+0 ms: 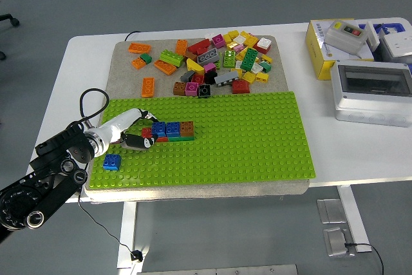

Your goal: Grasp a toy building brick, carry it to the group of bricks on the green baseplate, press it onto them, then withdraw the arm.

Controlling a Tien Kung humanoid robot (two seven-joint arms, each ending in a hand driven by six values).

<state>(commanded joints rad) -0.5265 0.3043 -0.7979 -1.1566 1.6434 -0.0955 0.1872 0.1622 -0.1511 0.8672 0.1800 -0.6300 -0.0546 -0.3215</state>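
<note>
The left hand (132, 132) reaches in over the left end of the green baseplate (257, 140). Its fingers are around a small blue brick (147, 132), which sits at the left end of the top row of the brick group (172, 130) on the baseplate. The group consists of blue, brown, red and green bricks joined in a short row. A single blue brick (112, 161) lies near the baseplate's front left corner. Loose bricks (219, 59) lie piled on the grey mat (122, 69) along the desk's far edge.
</note>
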